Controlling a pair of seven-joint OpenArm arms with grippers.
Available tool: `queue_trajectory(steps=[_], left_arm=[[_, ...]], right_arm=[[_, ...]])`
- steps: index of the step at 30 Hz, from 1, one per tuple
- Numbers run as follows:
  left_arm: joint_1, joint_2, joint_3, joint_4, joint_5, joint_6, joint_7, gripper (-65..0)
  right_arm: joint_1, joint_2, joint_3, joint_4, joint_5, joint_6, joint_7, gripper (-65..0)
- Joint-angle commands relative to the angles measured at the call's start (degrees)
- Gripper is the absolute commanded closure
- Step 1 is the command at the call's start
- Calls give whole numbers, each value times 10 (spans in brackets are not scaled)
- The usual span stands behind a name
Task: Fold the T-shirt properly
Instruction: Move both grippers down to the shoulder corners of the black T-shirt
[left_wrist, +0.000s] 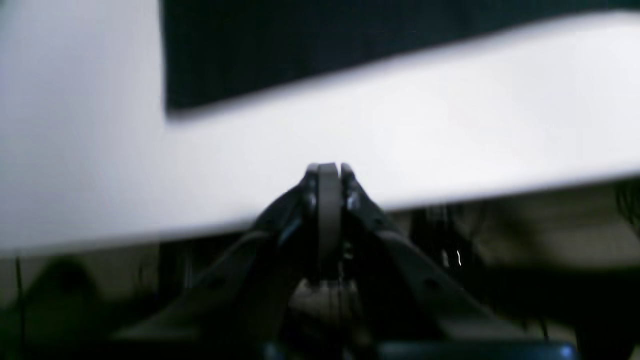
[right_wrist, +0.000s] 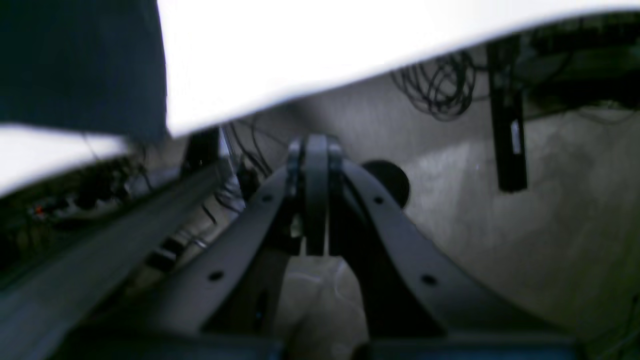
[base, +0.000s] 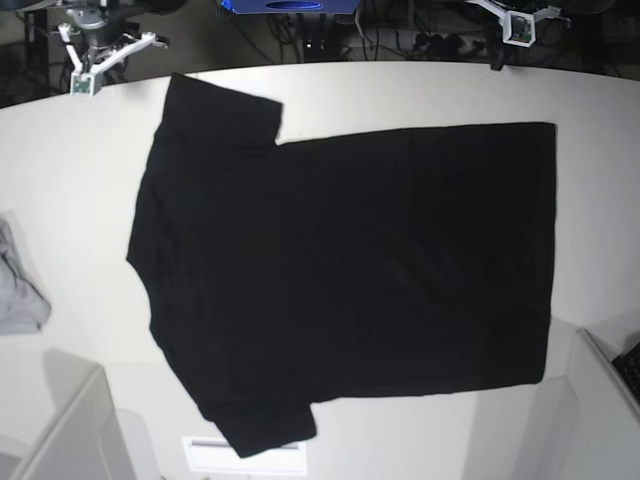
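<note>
Base cam: T-shirt (base: 350, 280) lies flat, spread across my white counter (base: 60, 180). Base & wrist cams show my left pincer (left_wrist: 328, 167) & right pincer (right_wrist: 316, 140): both fully closed, holding nothing, off the shirt.

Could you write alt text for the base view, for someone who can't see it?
A black T-shirt lies spread flat on a white table, collar to the left. A small grey cloth sits at the left edge.
</note>
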Motion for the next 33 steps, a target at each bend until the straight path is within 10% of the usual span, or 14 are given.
queue_trajectory(steps=[1, 9, 13, 20, 28, 33], left_arm=[[12, 0, -2, 8, -1, 3, -26, 0], [-38, 8, -60, 7, -70, 3, -34, 0], [-49, 7, -121, 6, -158, 2, -16, 0], [-54, 9, -184, 5, -199, 2, -9, -39], [-70, 10, -182, -21, -201, 2, -9, -342], [-80, 10, -183, -36, -260, -32, -9, -382]], right_arm=[[8, 2, 3, 10, 0, 6, 12, 0], [63, -8, 43, 9, 167, 145, 7, 0], [69, -5, 43, 8, 227, 149, 7, 0], [107, -5, 43, -16, 266, 149, -48, -372], [146, -5, 43, -96, 262, 149, -49, -375], [163, 8, 43, -151, 261, 149, -49, -375]])
